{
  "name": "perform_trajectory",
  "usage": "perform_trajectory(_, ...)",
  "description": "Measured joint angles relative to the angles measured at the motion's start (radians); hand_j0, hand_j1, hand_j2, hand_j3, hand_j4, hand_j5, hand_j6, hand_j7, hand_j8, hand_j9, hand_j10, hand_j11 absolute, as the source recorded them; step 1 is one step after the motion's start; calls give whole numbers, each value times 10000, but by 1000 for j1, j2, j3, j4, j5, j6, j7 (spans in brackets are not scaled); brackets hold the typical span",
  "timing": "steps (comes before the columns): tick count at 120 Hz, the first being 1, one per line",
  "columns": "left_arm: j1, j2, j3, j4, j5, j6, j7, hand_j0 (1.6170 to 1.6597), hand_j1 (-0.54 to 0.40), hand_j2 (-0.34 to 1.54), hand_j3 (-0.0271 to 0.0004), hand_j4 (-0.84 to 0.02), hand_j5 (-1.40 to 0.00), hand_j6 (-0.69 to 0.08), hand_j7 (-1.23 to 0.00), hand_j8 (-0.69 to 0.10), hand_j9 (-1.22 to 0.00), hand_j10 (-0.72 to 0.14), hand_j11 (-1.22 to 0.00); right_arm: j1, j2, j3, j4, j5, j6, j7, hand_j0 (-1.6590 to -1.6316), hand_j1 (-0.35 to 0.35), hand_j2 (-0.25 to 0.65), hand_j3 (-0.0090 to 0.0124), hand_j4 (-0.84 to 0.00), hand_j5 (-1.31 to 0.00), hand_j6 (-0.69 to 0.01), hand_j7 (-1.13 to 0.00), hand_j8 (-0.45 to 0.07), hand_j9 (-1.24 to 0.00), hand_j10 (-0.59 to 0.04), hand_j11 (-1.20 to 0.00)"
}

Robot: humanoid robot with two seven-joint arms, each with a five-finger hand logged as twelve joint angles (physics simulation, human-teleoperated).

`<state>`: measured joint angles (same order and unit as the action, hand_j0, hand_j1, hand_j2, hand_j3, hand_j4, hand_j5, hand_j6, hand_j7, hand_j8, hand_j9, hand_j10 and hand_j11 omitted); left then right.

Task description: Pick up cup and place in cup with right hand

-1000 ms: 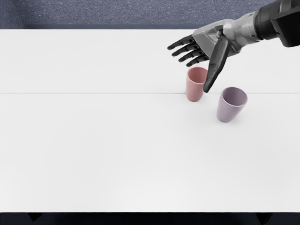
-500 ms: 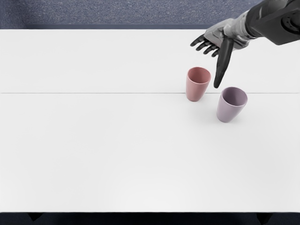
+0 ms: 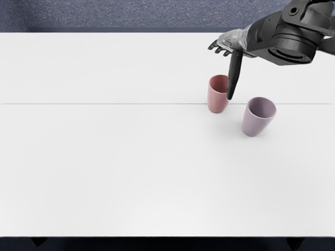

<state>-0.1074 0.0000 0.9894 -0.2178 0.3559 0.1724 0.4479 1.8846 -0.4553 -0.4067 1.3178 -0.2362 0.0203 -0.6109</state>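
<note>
Coming in from the right edge, my right hand (image 3: 223, 68) is over the back of the table, just behind the pink cup (image 3: 216, 99). Its fingers are spread and hold nothing, and the long thumb points toward the front, covering part of the pink cup's right rim. Whether the thumb touches that cup cannot be told. The lilac cup (image 3: 255, 121) stands upright a little to the right and nearer the front, apart from the pink one. Both cups have their openings facing up.
The white table (image 3: 115, 157) fills most of the view, with a thin seam running across it. Behind its back edge lies a blue-grey speckled surface (image 3: 131, 14). The right forearm spans the upper right corner.
The right hand first drew back to the right, then shifted left again, with its thumb once more over the pink cup's rim. The forearm has swung further into view. Both cups stayed put.
</note>
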Motion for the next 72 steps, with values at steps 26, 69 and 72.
perform_trajectory(26,0,0,0,0,0,0,0,16581,3489,-3,0,3,1,3,0,3,0,3,0,5,33,-59,-5,24,-37,0,-16581,-2154,-218,0,-1135,-1455,-1145,-1452,-1138,-1454,-1130,-1454)
perform_trajectory(69,0,0,0,0,0,0,0,16581,3489,-3,0,3,1,4,0,4,0,3,0,-33,142,-111,-122,40,-47,0,-16581,-1410,-340,0,-1755,-2263,-1765,-2260,-1758,-2262,-1751,-2261)
perform_trajectory(72,0,0,0,0,0,0,0,16581,3489,-3,0,3,1,4,0,4,0,3,0,-39,153,-113,-139,40,-47,0,-16581,-1451,-333,0,-1721,-2218,-1731,-2215,-1724,-2217,-1716,-2217)
